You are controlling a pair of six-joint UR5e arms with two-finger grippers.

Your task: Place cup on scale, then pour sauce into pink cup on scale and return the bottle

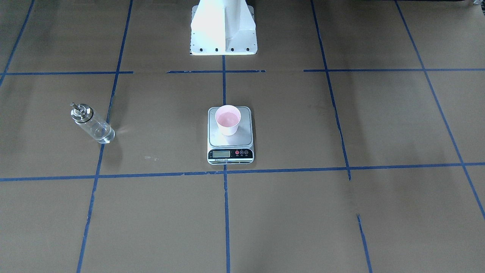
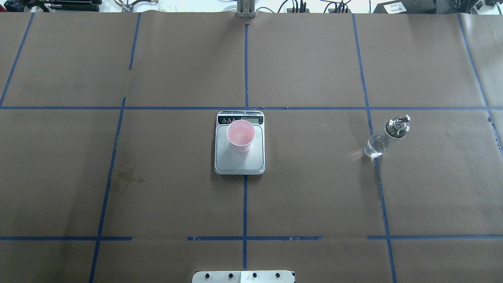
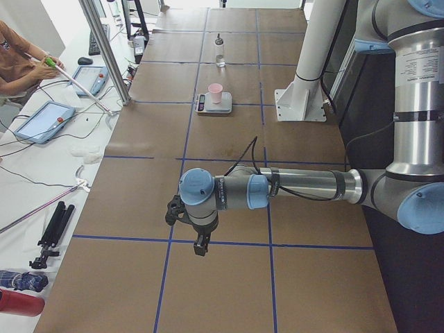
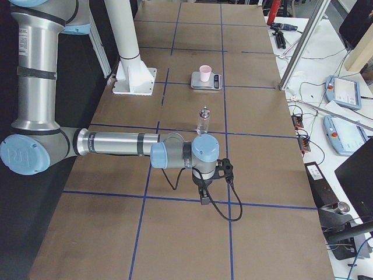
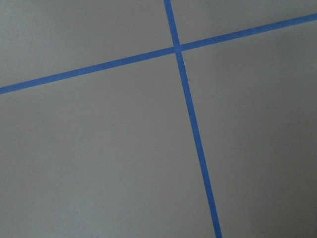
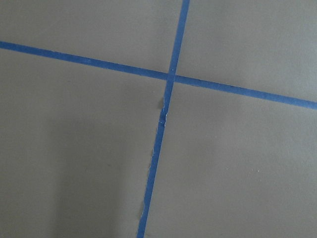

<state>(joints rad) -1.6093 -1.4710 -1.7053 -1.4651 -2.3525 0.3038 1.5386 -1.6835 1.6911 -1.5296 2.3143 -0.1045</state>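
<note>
The pink cup (image 1: 227, 120) (image 2: 240, 135) stands upright on the scale (image 1: 231, 143) (image 2: 239, 163) at the table's centre. Far off on my right side stands the glass bottle (image 1: 92, 123) (image 2: 385, 137), upright, with clear sauce (image 2: 373, 146) in its lower part. Neither gripper is near them. The left gripper (image 3: 200, 246) hangs over the table's left end in the exterior left view, and the right gripper (image 4: 204, 198) hangs past the bottle (image 4: 203, 121) in the exterior right view. I cannot tell whether either is open or shut. Both wrist views hold only brown paper and blue tape.
The white robot pedestal (image 1: 223, 30) stands behind the scale. Blue tape lines (image 2: 245, 196) grid the brown table cover. A person's arm (image 3: 21, 59) and tablets (image 3: 43, 121) are at the side bench, with more tablets (image 4: 344, 90) on the other side.
</note>
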